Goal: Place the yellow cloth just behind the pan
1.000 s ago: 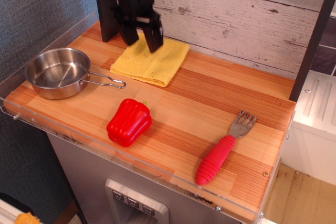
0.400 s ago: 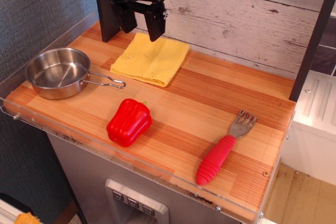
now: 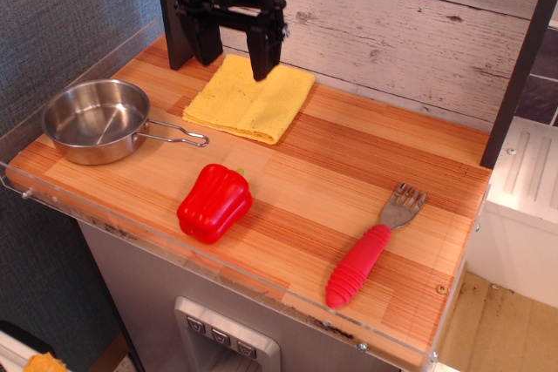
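Wooden counter point(image 3: 366, 172), yellow cloth point(image 3: 250, 99) under spread black fingers point(image 3: 264, 57)

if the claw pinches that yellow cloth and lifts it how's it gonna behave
The yellow cloth looks like soft folded terry, so it would probably droop and perhaps unfold. It is likely light. Lying flat on the wooden counter, it should slide or bunch when pushed, not roll.

Yellow cloth point(image 3: 252, 98): mustard yellow w/ faint dark specks, at 12 o'clock on the counter. Pan point(image 3: 96, 120): shiny silver steel, at 9. Gripper point(image 3: 236, 54): black, above cloth. Pepper point(image 3: 214, 203): glossy red, green stem nub, approx. 7. Fork point(image 3: 372, 245): ribbed red handle, grey tines, at 4. Countertop point(image 3: 349, 163): orange-brown wood strips, striped grain. Back wall point(image 3: 410, 32): whitewashed grey planks. Left wall point(image 3: 61, 15): blue-grey weave.
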Controlling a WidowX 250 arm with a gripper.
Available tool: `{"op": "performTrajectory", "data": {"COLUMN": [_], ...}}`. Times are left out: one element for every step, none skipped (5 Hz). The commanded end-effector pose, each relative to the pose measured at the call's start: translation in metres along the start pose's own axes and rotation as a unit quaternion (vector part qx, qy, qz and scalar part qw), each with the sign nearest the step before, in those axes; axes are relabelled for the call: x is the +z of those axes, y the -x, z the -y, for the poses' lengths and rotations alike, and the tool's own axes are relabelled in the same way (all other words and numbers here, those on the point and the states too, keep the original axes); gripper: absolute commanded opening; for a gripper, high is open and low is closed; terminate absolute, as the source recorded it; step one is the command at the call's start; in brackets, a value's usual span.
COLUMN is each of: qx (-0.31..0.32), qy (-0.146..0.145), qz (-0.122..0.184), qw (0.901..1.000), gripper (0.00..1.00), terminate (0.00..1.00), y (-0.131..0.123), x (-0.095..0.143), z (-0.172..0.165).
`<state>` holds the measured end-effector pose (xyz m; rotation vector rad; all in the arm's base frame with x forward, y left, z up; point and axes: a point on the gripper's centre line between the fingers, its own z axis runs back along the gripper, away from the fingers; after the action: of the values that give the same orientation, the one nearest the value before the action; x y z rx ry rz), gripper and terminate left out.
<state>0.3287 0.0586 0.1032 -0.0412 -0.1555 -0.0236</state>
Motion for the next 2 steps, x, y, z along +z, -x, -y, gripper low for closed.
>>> {"op": "performTrajectory", "data": {"qx": [-0.019, -0.033], "qy": [-0.004, -0.014], "qz": [0.013, 0.002], "qw": [0.9997, 0.9993], "gripper": [1.0, 1.0], "terminate": [0.0, 0.0], "y": [0.0073, 0.0102], "x": [0.0104, 0.0101], "z": [0.0127, 0.0144]}}
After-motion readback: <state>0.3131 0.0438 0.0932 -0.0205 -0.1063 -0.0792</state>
